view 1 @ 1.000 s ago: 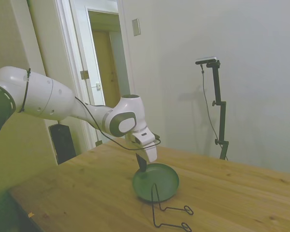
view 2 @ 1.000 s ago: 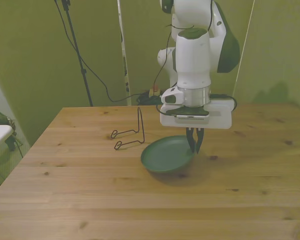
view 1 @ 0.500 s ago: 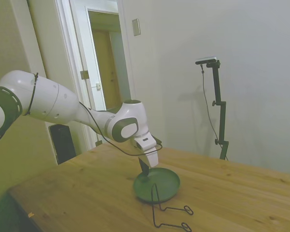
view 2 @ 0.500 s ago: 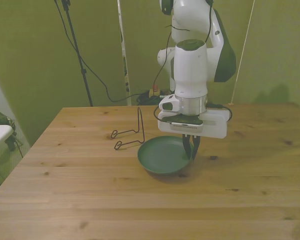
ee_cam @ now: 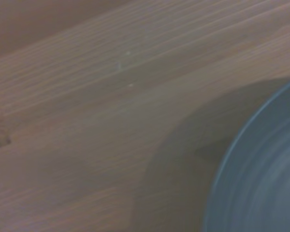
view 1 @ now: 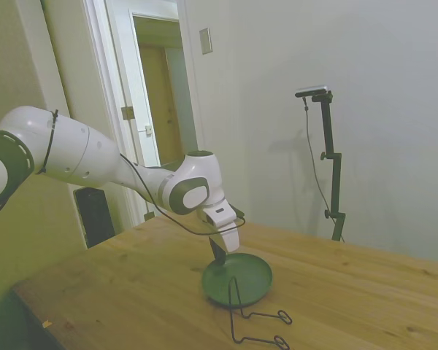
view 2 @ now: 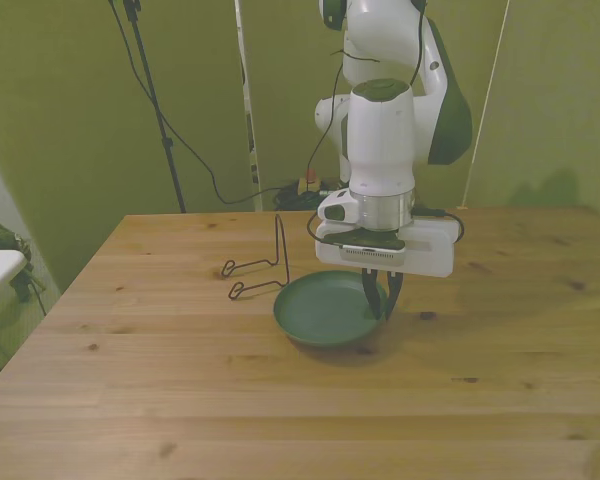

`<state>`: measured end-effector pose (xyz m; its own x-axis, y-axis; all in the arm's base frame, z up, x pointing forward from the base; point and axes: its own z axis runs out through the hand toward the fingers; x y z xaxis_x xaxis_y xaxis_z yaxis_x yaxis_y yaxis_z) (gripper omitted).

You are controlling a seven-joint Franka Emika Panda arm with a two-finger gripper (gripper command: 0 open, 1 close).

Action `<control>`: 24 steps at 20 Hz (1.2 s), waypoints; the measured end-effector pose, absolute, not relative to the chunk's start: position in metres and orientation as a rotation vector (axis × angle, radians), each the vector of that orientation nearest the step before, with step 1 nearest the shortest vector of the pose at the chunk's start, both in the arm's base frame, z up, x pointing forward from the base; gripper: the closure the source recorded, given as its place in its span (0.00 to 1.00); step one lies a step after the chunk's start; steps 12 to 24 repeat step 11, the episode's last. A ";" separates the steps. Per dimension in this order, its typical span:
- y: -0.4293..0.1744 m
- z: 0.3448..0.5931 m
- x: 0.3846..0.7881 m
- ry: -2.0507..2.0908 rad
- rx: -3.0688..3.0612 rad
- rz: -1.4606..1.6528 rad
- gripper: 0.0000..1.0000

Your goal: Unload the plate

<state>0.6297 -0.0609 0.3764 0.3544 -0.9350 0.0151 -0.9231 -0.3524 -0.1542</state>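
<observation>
From the front view's left, the thin black wire stand (view 2: 263,266) sits on the desk (view 2: 180,400), well off to the side of the claw (view 2: 380,305) and on the far side of the plate (view 2: 325,312) from it. Its upright post rises just beside the plate's rim; whether wire and rim touch cannot be told. The stand carries nothing.

Next comes the dark green plate, which lies on the desk under the claw with its open face up. In the side view the plate (view 1: 237,281) looks flat on the wood, with the wire stand (view 1: 252,321) nearer the camera.

At the plate's edge toward the front view's right, the claw points straight down, its dark fingers (view 2: 373,298) drawn close together on the rim, one inside the plate and one outside, pinching it. In the side view the claw (view 1: 217,253) meets the plate at its far-left edge.

The wrist view is blurred: a curved stretch of the plate (ee_cam: 266,183) and its shadow on the wooden desk (ee_cam: 77,96).
</observation>
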 end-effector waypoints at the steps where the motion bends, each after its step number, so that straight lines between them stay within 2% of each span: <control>1: -0.061 0.376 0.630 1.715 -2.485 -0.152 0.00; 4: -0.061 0.379 0.630 1.717 -2.479 -0.157 0.00; 6: -0.062 0.390 0.631 1.713 -2.466 -0.174 0.00; 8: -0.063 0.412 0.630 1.705 -2.452 -0.188 0.00; 11: -0.063 0.460 0.620 1.688 -2.439 -0.192 0.00; 24: -0.063 0.460 0.620 1.688 -2.439 -0.192 0.00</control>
